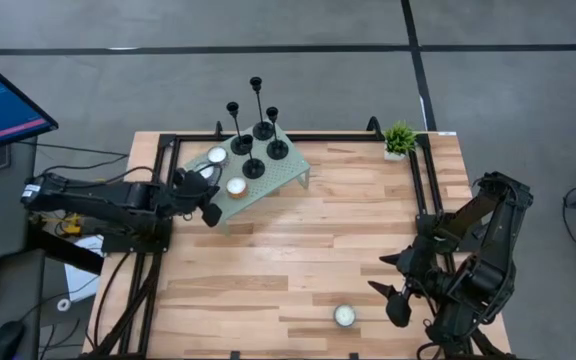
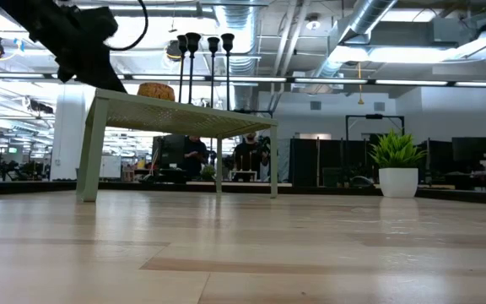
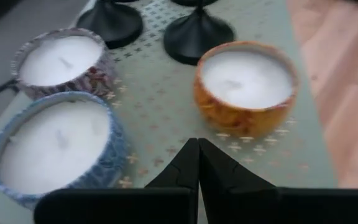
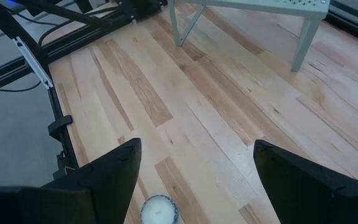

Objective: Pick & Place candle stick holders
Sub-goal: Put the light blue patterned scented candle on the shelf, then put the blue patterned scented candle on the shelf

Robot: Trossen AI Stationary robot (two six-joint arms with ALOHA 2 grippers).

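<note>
Several slim black candle stick holders stand upright on their disc bases on the pale green perforated stand at the table's far left; their stems show in the low view and two bases in the left wrist view. My left gripper is shut and empty, just above the stand's left end, between a blue candle and an orange candle. My right gripper is open and empty above the table's near right part.
A third patterned candle sits on the stand beside the blue one. A small white candle stands on the table near its front edge, below my right gripper. A small potted plant stands at the far right. Bare wood lies between.
</note>
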